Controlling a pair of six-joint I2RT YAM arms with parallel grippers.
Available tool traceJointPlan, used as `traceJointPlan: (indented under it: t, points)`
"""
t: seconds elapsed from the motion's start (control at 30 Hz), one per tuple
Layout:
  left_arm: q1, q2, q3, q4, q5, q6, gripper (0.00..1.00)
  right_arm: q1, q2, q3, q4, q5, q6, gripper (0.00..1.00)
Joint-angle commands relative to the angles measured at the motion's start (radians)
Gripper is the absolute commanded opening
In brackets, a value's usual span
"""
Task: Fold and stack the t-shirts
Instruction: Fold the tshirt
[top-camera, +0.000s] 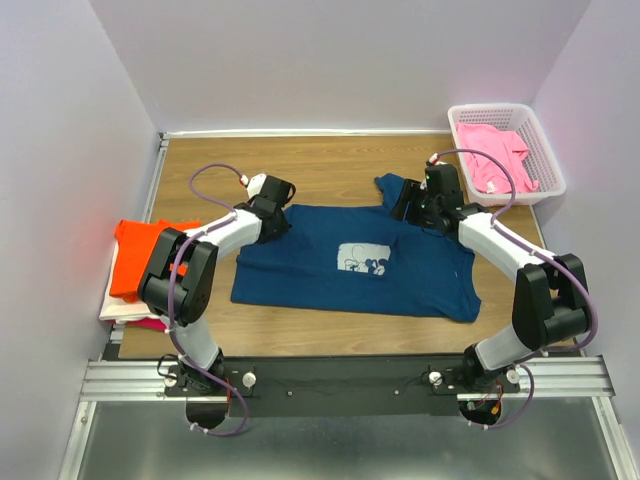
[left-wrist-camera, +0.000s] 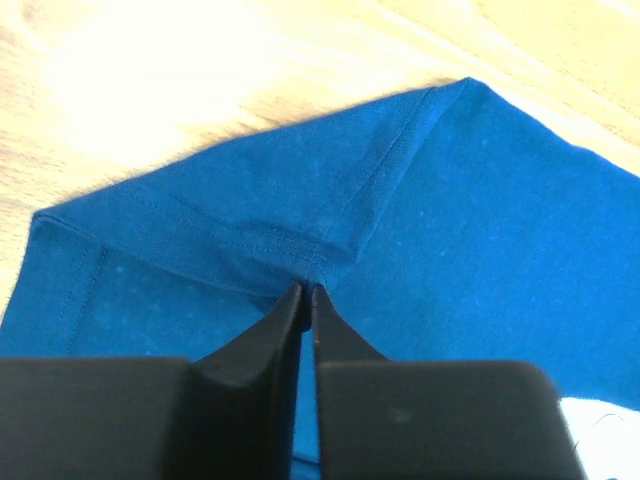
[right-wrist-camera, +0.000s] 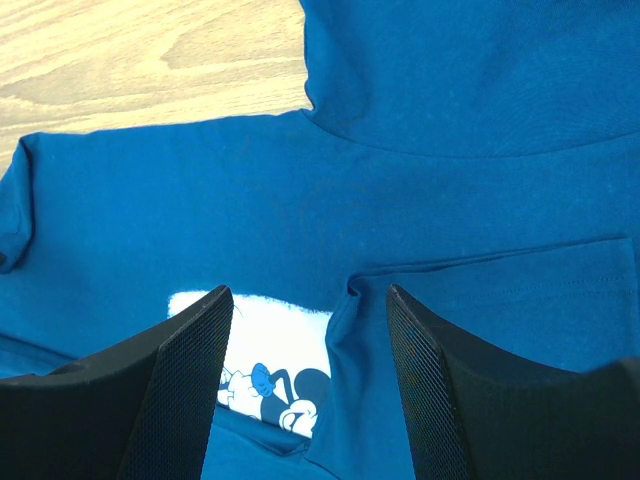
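Note:
A dark navy t-shirt (top-camera: 350, 275) with a white chest print (top-camera: 362, 258) lies spread on the wooden table. My left gripper (top-camera: 272, 218) is at its far left corner. In the left wrist view its tips (left-wrist-camera: 308, 288) are pinched together on the hem of the navy cloth (left-wrist-camera: 480, 200). My right gripper (top-camera: 412, 205) hovers at the shirt's far right, near the sleeve (top-camera: 392, 188). Seen from the right wrist, that gripper (right-wrist-camera: 310, 295) is open over the navy cloth (right-wrist-camera: 300, 180), with a raised fold (right-wrist-camera: 345, 330) and the print (right-wrist-camera: 265, 325) between its fingers.
An orange t-shirt (top-camera: 140, 255) tops a folded pile at the table's left edge, with white (top-camera: 115, 308) and magenta (top-camera: 150, 322) cloth under it. A white lattice basket (top-camera: 505, 108) at the back right holds a pink t-shirt (top-camera: 495, 160). Walls stand close on three sides.

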Motion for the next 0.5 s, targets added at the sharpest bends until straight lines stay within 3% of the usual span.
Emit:
traceJointPlan:
  t: [0.0, 0.03, 0.47]
  points:
    - [-0.002, 0.014, 0.046, -0.025, -0.068, 0.014, 0.05, -0.001, -0.001, -0.019, 0.018, 0.019, -0.012, 0.7]
    - [0.003, 0.014, 0.053, -0.037, -0.072, 0.014, 0.0, -0.001, 0.0, -0.017, 0.018, 0.019, -0.012, 0.7]
    - [0.137, 0.08, 0.201, -0.037, -0.048, 0.132, 0.0, -0.002, 0.109, 0.104, 0.037, 0.104, -0.033, 0.7]
